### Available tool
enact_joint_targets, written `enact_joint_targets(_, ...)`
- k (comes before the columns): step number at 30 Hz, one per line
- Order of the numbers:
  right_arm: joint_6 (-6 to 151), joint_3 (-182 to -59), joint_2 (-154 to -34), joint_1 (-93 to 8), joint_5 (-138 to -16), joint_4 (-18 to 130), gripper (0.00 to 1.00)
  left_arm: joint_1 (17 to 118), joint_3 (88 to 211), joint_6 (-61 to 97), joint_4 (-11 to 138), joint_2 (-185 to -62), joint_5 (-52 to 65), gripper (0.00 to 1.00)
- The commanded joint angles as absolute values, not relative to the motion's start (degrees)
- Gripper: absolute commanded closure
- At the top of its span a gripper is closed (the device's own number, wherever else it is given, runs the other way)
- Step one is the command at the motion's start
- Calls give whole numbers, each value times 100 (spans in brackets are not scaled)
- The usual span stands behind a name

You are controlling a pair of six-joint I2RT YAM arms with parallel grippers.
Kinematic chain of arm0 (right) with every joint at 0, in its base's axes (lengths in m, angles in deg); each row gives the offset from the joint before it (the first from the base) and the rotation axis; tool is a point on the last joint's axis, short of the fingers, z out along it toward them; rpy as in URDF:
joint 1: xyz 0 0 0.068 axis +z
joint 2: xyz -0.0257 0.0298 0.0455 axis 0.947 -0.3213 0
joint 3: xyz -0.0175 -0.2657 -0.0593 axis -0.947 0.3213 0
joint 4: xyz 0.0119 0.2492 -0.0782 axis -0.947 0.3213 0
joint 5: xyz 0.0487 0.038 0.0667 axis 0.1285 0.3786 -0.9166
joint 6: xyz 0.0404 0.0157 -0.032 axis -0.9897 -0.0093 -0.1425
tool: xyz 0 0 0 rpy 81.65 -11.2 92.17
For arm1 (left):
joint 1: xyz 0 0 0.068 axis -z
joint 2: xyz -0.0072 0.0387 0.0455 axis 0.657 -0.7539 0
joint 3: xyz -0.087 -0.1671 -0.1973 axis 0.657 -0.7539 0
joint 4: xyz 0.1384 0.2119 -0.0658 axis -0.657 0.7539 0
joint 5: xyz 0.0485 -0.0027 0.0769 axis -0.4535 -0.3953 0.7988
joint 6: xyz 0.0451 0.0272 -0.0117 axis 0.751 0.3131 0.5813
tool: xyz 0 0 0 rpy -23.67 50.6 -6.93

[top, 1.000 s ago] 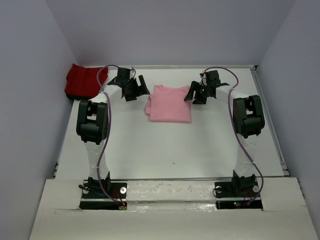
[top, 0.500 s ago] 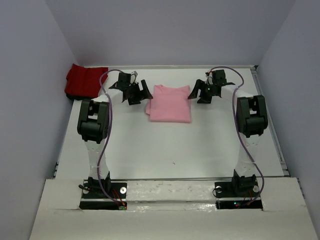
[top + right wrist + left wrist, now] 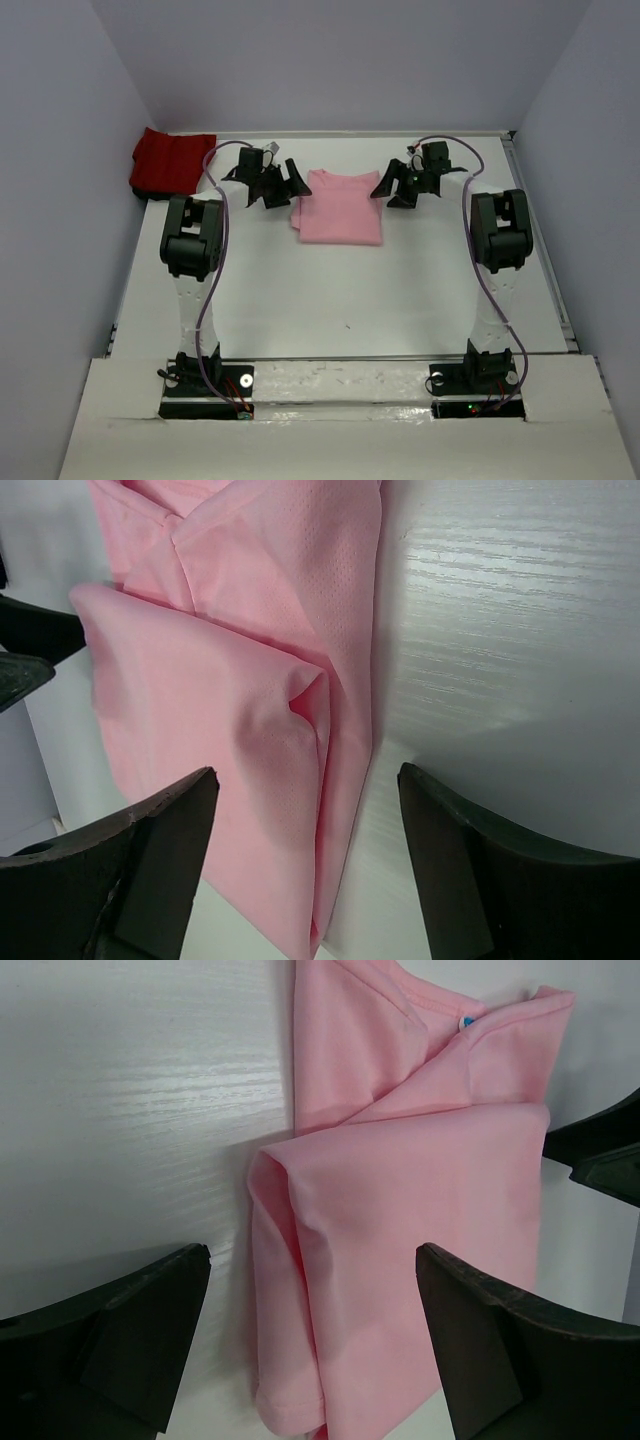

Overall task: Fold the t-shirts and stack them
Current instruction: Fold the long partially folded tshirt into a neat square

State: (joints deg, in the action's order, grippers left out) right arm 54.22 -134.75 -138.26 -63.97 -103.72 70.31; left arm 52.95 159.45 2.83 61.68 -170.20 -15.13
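Observation:
The light pink t-shirt [image 3: 340, 206] lies folded into a rectangle at the middle back of the table. The deep red t-shirt [image 3: 172, 162] lies folded at the far left corner. My left gripper [image 3: 283, 184] is open and hovers at the pink shirt's far left corner; its wrist view shows the shirt's folded left edge [image 3: 300, 1290] between the jaws. My right gripper [image 3: 392, 188] is open at the shirt's far right corner; its wrist view shows the folded right edge [image 3: 330, 760] between the jaws. Neither gripper holds cloth.
The white table [image 3: 340, 290] is walled by grey panels on the left, back and right. A metal rail [image 3: 540, 230] runs along the right edge. The red shirt lies against the left wall.
The left gripper has moved slightly to the right, toward the far left corner of the pink shirt; the right one has hardly moved. The shirts have not moved.

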Motion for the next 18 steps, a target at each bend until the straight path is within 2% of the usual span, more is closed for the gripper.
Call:
enact_joint_targets(1,5348,-13359,-14025,-6273,-10400,6893,21,5285,15900,163,5972,-17168,-1786,1)
enact_joint_targets(18,5287,-13174,-14017,-5992,-10243,6858,23,5531,16110,206,6138,-17564,-1964,2)
